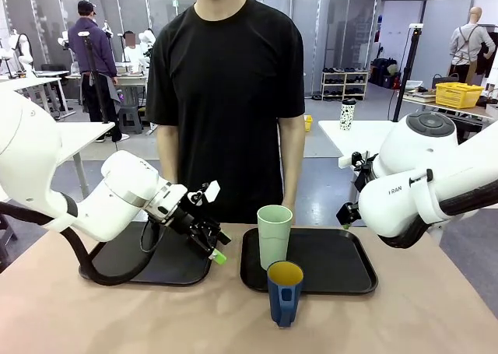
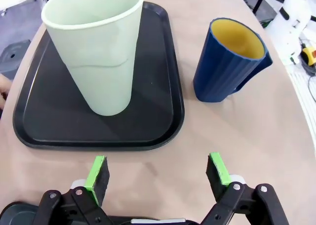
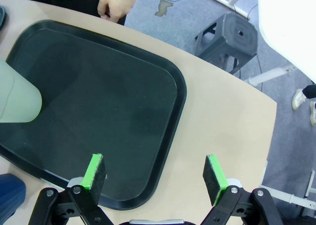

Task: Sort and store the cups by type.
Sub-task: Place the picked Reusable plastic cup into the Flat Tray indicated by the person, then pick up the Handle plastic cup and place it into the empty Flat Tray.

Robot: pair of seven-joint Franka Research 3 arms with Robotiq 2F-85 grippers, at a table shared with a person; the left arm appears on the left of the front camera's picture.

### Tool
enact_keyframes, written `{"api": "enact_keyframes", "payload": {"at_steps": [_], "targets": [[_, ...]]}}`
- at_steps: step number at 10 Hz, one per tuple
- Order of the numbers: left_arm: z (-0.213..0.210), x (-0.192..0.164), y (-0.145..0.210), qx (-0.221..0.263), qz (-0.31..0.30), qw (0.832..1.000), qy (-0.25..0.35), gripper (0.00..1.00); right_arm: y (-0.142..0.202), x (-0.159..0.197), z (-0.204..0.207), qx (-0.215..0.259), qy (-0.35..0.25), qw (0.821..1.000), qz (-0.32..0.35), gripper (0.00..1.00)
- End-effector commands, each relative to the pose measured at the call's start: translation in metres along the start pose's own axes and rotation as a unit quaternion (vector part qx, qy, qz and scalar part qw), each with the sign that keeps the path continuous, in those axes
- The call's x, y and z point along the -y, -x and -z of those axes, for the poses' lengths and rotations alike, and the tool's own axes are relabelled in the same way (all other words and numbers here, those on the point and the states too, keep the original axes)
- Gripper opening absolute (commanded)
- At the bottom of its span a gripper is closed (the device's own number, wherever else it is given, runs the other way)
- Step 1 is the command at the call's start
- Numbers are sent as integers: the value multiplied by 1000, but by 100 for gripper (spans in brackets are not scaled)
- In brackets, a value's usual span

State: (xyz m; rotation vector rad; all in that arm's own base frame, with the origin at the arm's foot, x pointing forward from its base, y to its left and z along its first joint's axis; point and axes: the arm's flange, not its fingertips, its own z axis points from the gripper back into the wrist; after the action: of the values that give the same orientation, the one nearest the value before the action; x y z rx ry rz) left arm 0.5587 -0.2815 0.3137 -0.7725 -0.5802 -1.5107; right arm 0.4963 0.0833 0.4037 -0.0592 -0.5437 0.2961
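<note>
The tall pale green tumbler (image 1: 274,236) stands upright at the left end of the right-hand black tray (image 1: 342,272). In front of that tray, the dark blue mug (image 1: 285,293) with a yellow inside sits on the bare tabletop. My left gripper (image 1: 214,243) hovers open over the gap between the two trays, pointing at both cups with nothing between its fingers. Its wrist view shows the tumbler (image 2: 96,52) on the tray (image 2: 158,101), the mug (image 2: 229,59) to its right, and the open left gripper (image 2: 158,178). My right gripper (image 3: 155,178) is open above the tray's (image 3: 123,101) right end, and the tumbler (image 3: 15,99) is at the picture's left edge.
A second black tray (image 1: 148,264) lies under my left arm. A person in a black shirt (image 1: 226,82) stands at the far edge, one hand (image 3: 116,2) hanging near the right tray. A grey stool (image 3: 229,39) stands on the floor beyond the table's rounded corner.
</note>
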Motion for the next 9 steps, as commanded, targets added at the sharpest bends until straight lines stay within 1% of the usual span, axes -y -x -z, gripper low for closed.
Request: {"api": "enact_keyframes", "payload": {"at_steps": [1,6,7,8,9], "targets": [[8,-8,-4,4,2,1000,2,100,-1,-1,0,1,0,1000,-1,100],[8,-8,-4,4,2,1000,2,100,-1,-1,0,1,0,1000,-1,100],[8,-3,-1,5,1,1000,5,100,-1,-1,0,1,0,1000,-1,100],[-20,7,7,-37,-20,996,-81,100,-1,-1,0,1,0,1000,-1,100],[-52,29,15,-70,-13,993,-92,100,-1,-1,0,1,0,1000,-1,100]]}}
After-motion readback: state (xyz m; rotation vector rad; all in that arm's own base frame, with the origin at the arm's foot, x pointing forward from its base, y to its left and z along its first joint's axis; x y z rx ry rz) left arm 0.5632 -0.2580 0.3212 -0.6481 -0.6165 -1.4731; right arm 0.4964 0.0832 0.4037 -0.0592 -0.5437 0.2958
